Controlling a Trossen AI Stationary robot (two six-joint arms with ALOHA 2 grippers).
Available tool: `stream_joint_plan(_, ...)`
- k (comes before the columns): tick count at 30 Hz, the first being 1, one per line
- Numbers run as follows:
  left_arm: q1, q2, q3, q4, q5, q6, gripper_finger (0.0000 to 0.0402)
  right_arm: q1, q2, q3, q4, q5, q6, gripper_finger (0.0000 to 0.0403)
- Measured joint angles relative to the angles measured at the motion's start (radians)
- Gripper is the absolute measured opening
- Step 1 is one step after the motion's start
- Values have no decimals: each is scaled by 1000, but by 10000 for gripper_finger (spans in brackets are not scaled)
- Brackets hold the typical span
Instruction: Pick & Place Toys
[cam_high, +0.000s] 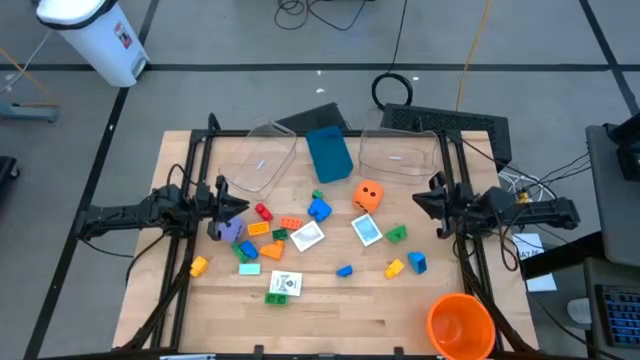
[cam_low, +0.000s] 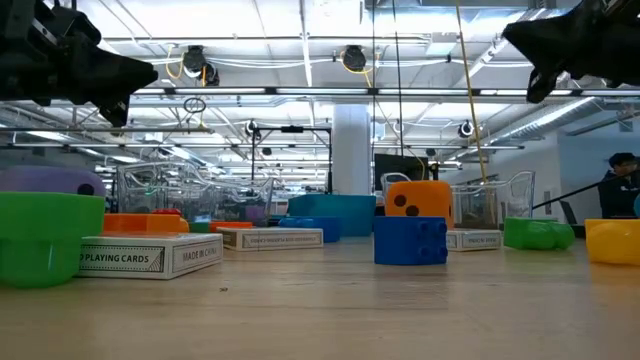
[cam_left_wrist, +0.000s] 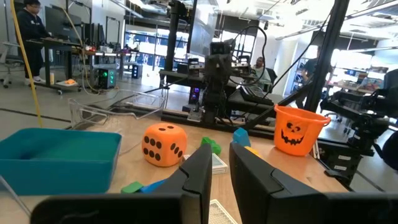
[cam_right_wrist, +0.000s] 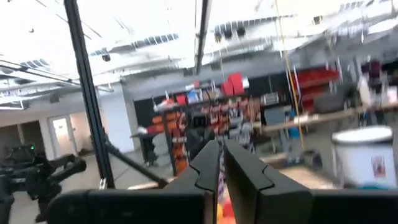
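We see the left gripper (cam_high: 238, 207) slightly open and empty above the purple die (cam_high: 230, 229), and the right gripper (cam_high: 420, 199) closed and empty beside the orange die (cam_high: 367, 196).

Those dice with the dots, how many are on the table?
2. The orange die sits mid-table, in front of the blue box. The purple die lies by the left gripper. More may be hidden.

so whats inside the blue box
Nothing visible inside the blue box from above, only its blue floor. In the left wrist view its near wall hides the inner bottom, so a small flat piece cannot be ruled out.
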Motion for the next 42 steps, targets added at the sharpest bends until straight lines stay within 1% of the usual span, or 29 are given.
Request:
stream_joint_plan(3,0,0,0,0,0,0,61,0,48,0,68,0,-89,27)
stream_joint_plan(6,0,0,0,0,0,0,61,0,124,0,116,0,-161,38)
stream_joint_plan(10,0,0,0,0,0,0,61,0,259,4,158,-1,-192,60)
stream_joint_plan(13,0,0,0,0,0,0,61,0,383,27,157,-1,-197,81)
stream_joint_plan(18,0,0,0,1,0,0,61,0,603,109,220,-1,-222,119)
stream_joint_plan(22,0,0,0,10,-3,0,61,0,759,183,210,-1,-223,150)
stream_joint_plan(25,0,0,0,56,-69,0,61,0,846,243,221,-1,-232,171)
stream_joint_plan(28,0,0,0,115,-103,0,61,0,910,291,216,-1,-242,191)
stream_joint_plan(33,0,0,0,185,-105,-1,61,-2,977,343,217,-1,-235,219)
stream_joint_plan(38,1,0,0,294,-119,64,61,-2,1003,347,216,3,-177,240)
stream_joint_plan(42,1,2,0,331,-119,90,61,-2,1003,348,217,0,-157,248)
